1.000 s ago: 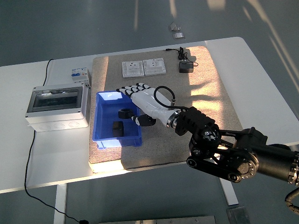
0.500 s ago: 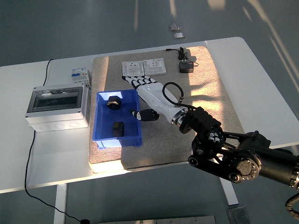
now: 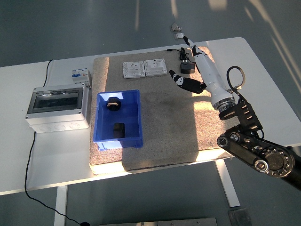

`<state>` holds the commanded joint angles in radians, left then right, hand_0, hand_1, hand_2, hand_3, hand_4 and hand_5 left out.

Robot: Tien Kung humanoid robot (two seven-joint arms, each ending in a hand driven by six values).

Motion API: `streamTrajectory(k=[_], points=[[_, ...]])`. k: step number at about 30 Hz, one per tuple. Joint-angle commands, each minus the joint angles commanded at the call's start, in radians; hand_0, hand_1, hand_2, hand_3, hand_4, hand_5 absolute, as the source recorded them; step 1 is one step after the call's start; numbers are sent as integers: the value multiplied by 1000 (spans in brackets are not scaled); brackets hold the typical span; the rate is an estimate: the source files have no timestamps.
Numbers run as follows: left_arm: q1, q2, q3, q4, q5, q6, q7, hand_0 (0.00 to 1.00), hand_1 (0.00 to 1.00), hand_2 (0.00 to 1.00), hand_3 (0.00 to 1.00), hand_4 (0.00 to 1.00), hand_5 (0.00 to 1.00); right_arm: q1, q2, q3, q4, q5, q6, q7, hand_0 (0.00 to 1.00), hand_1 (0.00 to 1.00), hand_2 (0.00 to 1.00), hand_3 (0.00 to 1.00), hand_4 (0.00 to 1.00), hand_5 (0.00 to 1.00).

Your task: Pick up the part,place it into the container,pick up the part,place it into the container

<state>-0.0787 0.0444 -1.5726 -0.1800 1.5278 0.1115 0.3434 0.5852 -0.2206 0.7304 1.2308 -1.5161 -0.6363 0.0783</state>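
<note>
The blue container [image 3: 137, 118] stands on the left part of the tan mat. Two black parts lie in it: one [image 3: 113, 102] near its far end, one [image 3: 118, 129] near its near end. My right hand [image 3: 184, 61] is white with black finger joints. It is open and empty, fingers stretched toward the table's far edge, thumb [image 3: 180, 81] spread to the left. It hovers over the mat's far right corner, right by a black adapter [image 3: 187, 69] with a cable. The left arm is out of view.
Two white socket plates [image 3: 133, 69] [image 3: 155, 67] lie at the mat's far edge. A grey distribution box [image 3: 57, 107] and a small breaker [image 3: 80, 76] stand left of the mat [image 3: 164, 132]. A black cable runs off the table's left side.
My right hand let a black part go into the container's far end, then swung away to the right and far side, ending open near the black adapter.
</note>
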Motion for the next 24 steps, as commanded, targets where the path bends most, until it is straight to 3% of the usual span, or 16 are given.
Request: streamTrajectory(k=[14, 21, 22, 24], points=[[-3, 8, -14, 0, 31, 0, -5, 621, 656, 681, 679, 682, 808, -155, -54, 306, 63, 104, -9, 114, 959, 935, 918, 986, 685, 314], [15, 4, -24, 0, 42, -6, -12, 620, 657, 681, 680, 676, 813, -274, -52, 451, 108, 254, -9, 262, 954, 929, 915, 968, 680, 321], [16, 3, -25, 0, 44, -7, -12, 629, 659, 679, 618, 594, 688, -288, -52, 473, 114, 278, -9, 288, 835, 813, 842, 864, 676, 326], [19, 1, -27, 0, 48, -11, -12, 629, 659, 679, 618, 594, 688, -308, -54, 512, 121, 321, -9, 332, 835, 813, 842, 864, 676, 326]])
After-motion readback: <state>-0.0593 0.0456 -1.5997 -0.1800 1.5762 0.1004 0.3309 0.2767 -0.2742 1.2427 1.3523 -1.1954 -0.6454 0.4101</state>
